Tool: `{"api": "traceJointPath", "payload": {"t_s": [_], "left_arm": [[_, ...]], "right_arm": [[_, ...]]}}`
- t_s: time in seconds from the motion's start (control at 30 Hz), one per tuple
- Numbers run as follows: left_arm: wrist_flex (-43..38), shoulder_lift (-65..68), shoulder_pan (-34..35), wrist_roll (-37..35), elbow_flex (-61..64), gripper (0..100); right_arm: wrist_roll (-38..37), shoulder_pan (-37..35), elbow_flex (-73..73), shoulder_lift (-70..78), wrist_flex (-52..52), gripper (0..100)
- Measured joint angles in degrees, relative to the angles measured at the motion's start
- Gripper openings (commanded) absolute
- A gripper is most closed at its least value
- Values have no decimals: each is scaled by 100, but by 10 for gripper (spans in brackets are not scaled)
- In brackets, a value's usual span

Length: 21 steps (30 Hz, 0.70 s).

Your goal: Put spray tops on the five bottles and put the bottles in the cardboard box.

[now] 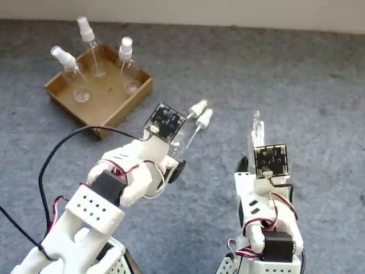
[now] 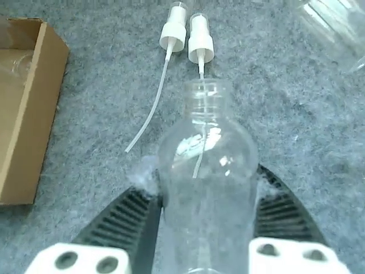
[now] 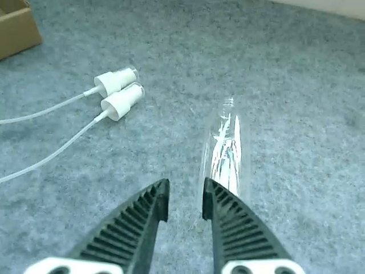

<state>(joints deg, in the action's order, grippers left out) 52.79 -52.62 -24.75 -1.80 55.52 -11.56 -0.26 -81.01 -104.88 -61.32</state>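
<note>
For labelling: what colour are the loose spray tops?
The spray tops are white; right wrist view best.

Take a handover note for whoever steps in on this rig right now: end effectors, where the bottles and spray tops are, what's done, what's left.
Left end effector: shut on an uncapped bottle, neck toward the two loose tops.
One spray top: its tube appears to run into that neck, and the cap is not seated.
Other spray top: lying beside it on the table.
Right end effector: slightly open, empty, beside the second bottle, which lies on its side, uncapped.
Done: three capped bottles stand in the cardboard box.
Left: cap both bottles, box them.
</note>
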Motion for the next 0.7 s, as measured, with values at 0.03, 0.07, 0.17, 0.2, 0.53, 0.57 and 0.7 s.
{"api": "traceJointPath", "payload": {"t_s": [0.03,0.07,0.17,0.2,0.53,0.57,0.7], "left_arm": [[-185,-141,9,0,185,102],[-360,-264,0,0,343,102],[-809,-651,0,0,791,101],[-914,-782,0,0,923,101],[-1626,-1785,501,0,1855,101],[-1811,-1873,554,0,2022,101],[-2409,-2215,519,0,2576,101]], "right_arm": [[0,-18,18,0,0,98],[0,-35,44,9,0,98],[0,-44,79,0,0,98],[0,-62,79,0,0,98],[0,-862,1055,2163,404,98],[70,-949,1292,2567,413,98],[633,-1125,2347,4246,422,98]]}}
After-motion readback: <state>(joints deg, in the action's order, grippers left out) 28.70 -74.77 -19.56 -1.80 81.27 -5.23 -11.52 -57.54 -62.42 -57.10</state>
